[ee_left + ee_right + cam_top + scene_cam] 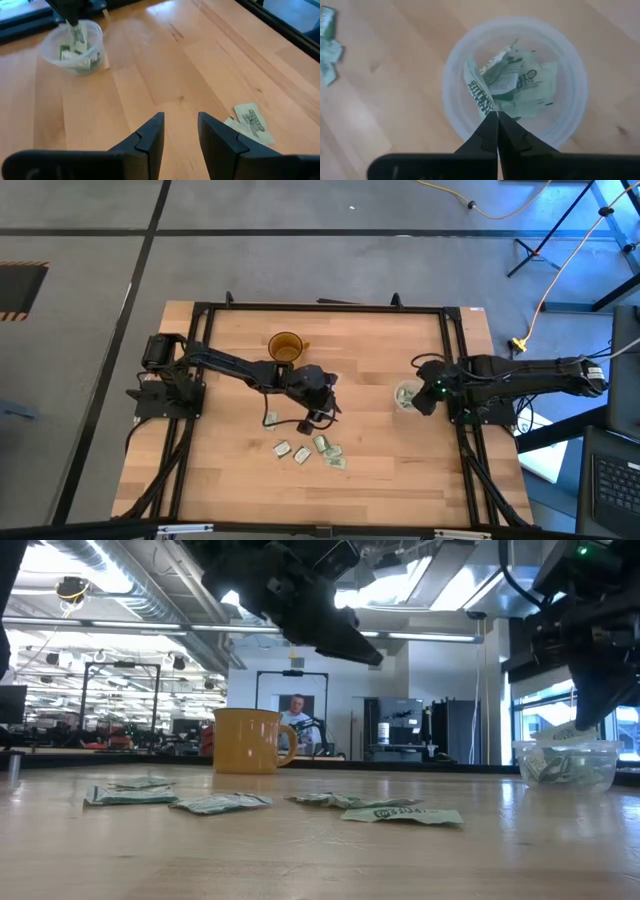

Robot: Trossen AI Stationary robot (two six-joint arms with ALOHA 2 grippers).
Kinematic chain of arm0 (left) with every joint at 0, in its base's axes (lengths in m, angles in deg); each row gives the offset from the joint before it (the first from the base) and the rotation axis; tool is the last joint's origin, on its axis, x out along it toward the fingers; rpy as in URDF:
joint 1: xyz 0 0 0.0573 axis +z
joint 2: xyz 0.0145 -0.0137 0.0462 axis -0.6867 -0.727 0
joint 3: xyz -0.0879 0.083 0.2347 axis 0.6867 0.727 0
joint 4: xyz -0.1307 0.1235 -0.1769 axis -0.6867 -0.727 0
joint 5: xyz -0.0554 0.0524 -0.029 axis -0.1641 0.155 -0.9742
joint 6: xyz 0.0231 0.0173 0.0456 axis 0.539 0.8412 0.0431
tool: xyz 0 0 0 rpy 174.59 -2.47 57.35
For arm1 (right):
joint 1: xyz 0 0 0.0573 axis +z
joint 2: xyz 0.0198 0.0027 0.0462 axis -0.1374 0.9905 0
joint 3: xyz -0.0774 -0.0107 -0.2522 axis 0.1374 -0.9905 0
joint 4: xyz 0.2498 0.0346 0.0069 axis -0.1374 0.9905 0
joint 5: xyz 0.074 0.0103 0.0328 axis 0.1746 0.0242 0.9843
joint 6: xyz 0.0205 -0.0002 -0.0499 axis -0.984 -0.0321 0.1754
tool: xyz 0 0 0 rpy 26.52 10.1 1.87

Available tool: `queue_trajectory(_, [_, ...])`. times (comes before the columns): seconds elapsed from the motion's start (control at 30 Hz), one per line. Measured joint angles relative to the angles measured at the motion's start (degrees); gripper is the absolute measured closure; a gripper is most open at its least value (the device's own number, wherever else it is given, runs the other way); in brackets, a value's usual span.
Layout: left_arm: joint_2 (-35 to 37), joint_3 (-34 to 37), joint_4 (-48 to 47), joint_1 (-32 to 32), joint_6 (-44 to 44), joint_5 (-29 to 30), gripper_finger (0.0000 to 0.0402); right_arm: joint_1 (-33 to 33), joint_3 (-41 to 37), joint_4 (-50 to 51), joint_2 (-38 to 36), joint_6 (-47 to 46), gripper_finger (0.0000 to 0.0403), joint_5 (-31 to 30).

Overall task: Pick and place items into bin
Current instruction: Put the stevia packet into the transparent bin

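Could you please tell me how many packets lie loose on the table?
6 packets: one alone, nearest the amber cup; five clustered toward the table's front edge. Overlap may hide more.

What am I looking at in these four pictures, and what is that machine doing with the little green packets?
Two dark robot arms work at a wooden table. One picture looks down from above, one looks level across the tabletop, and two come from cameras on the wrists. The right claw, shut, holds a pale green and white wrapped packet over the small round clear plastic cup, which already holds several. The left claw hangs open above the table. More loose packets lie mid-table, near an amber-brown mug.
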Motion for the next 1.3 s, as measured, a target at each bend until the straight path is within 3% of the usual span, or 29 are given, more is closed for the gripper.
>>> queue_trajectory(0.4, [0.00, 0.00, -9.76, -1.21, -1.42, 0.31, 0.0293, 0.00, -0.04, 0.38, 4.82, 0.92, 0.0398, -0.62])
queue_trajectory(0.63, [-0.03, 0.00, -20.28, -3.68, -2.23, 11.15, 0.0292, 0.00, -0.04, 0.18, 4.96, 1.44, 0.0355, -1.72])
queue_trajectory(0.9, [-0.03, 0.00, -35.05, -5.76, -12.74, 15.89, 0.0297, 0.00, -0.04, 0.18, 4.89, 1.33, 0.0298, -7.04])
queue_trajectory(1.07, [0.26, 0.00, -44.17, -6.01, -20.90, 15.91, 0.0306, 0.00, -0.04, 0.13, 4.89, 1.31, 0.0291, -8.06])
queue_trajectory(1.3, [0.67, 0.27, -50.35, -5.93, -23.97, 18.95, 0.0321, 0.00, -0.04, -1.23, 4.87, 1.42, 0.0290, -8.07])
